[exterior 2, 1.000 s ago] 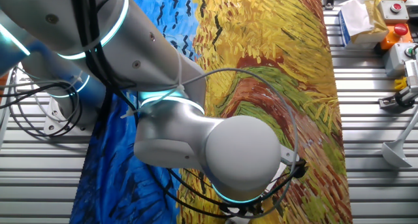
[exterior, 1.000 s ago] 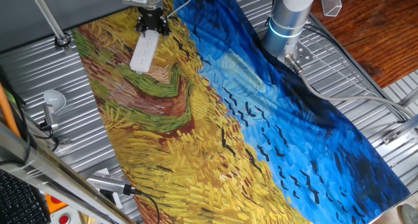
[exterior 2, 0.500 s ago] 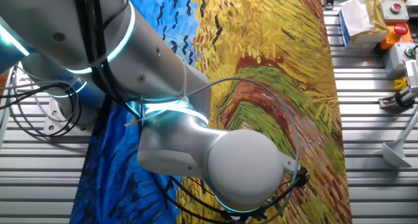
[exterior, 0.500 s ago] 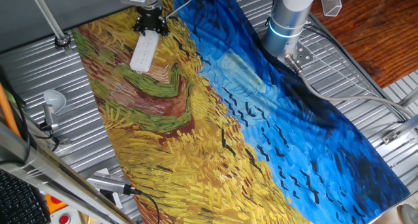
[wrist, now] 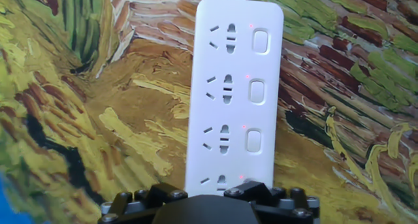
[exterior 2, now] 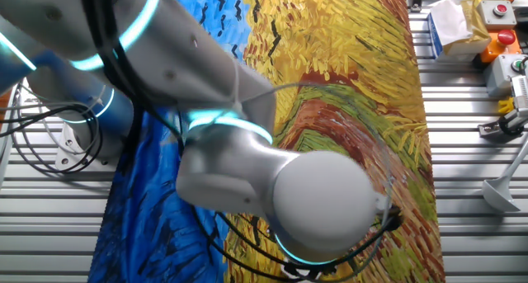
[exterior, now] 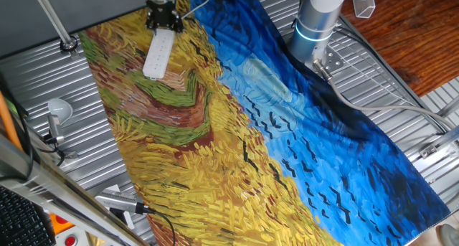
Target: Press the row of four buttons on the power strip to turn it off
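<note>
The white power strip (exterior: 157, 56) lies on the yellow part of the painted cloth at the far left. In the hand view the power strip (wrist: 228, 87) runs lengthwise up the middle. Three of the buttons (wrist: 257, 90) show in a line along its right side, each with a small red light beside its socket. A fourth red light (wrist: 240, 177) glows at the bottom, and the button next to it is hidden behind the black gripper (wrist: 209, 208). The gripper (exterior: 162, 20) hangs over the strip's far end. No view shows its fingertips. The arm blocks the strip in the other fixed view.
The painted cloth (exterior: 215, 131) covers the slatted metal table. The arm's base (exterior: 315, 24) stands at the back right. A grey metal tool with a black cord (exterior: 118, 203) lies front left, and a silver scoop (exterior: 57, 113) at the left. Boxes with red buttons (exterior 2: 495, 11) sit at one corner.
The gripper has shifted a little away from the strip's far end, up the picture in the fixed view. The arm's elbow has swung slightly in the other fixed view. The strip has not moved.
</note>
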